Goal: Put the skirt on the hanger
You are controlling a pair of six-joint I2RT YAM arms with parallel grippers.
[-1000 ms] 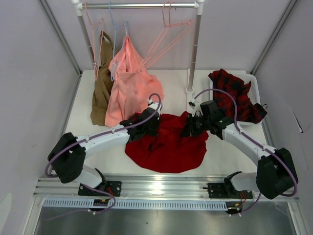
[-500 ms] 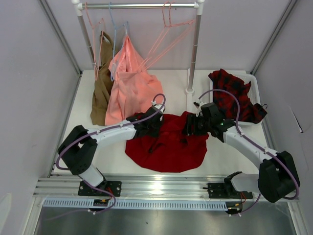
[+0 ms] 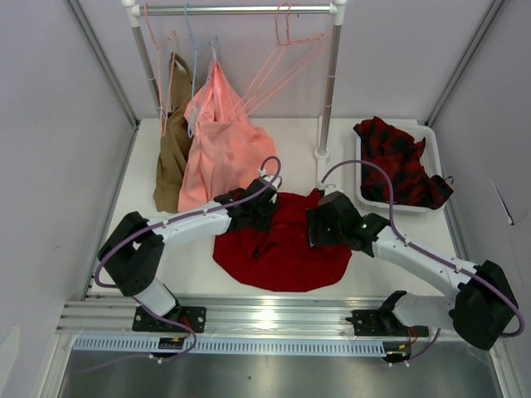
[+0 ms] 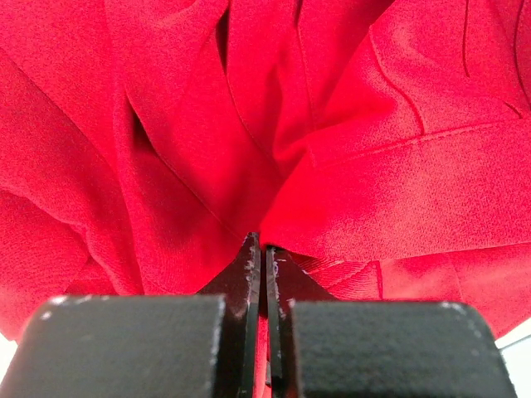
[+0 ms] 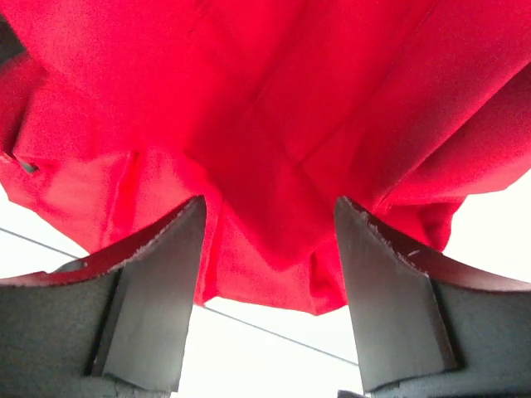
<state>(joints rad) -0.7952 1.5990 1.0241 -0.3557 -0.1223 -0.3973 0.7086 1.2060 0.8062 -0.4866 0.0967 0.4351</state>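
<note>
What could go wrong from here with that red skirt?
1. Only the left gripper pinches the skirt, and by a thin fold. If it lifts now, the cloth could slip out or hang bunched.
2. The right gripper stands open over wrinkled fabric and might close on several layers at once.

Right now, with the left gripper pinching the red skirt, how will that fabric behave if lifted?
Probably floppy: the skirt lies in soft folds around the left gripper, so it should sag from that pinch. Likely light, being thin cloth. It may slip, since only a small fold is held and the right gripper stands open.
</note>
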